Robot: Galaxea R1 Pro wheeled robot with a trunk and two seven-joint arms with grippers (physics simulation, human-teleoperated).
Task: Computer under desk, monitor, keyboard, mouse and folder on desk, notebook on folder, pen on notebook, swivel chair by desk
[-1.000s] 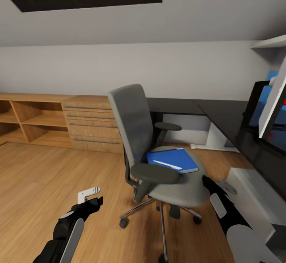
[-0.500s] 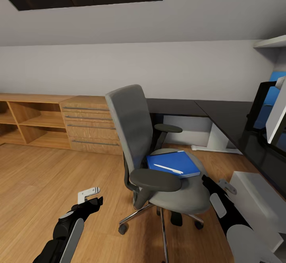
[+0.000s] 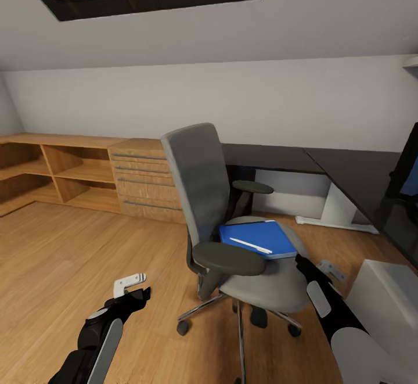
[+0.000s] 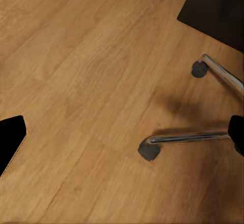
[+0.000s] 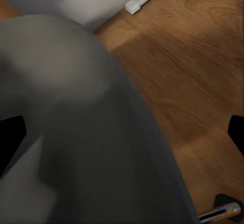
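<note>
We hold our left arm low and forward over the wooden floor [image 3: 69, 256], its gripper [image 3: 132, 289] hanging above bare boards well apart from the chair; in the left wrist view its two dark fingertips [image 4: 11, 140] sit far apart at the picture's edges with nothing between them, so it is wide open and empty. Our right arm reaches forward beside the seat, and its gripper [image 3: 302, 268] sits just at the seat's front right edge; in the right wrist view the fingertips [image 5: 10, 132] are likewise spread wide, with the grey seat cushion close in front, and we cannot tell whether they touch it. The swivel chair [image 3: 232, 215] stands upright on the floor near the desk [image 3: 348, 178], its grey back turned partly toward us, black armrests out, chrome base and casters [image 4: 150, 150] on the boards. On its seat lies a flat blue folder [image 3: 258, 239], with the thin white pen [image 3: 249, 245] lying across its top. Against the wall stands a light wooden drawer chest [image 3: 142, 183].
</note>
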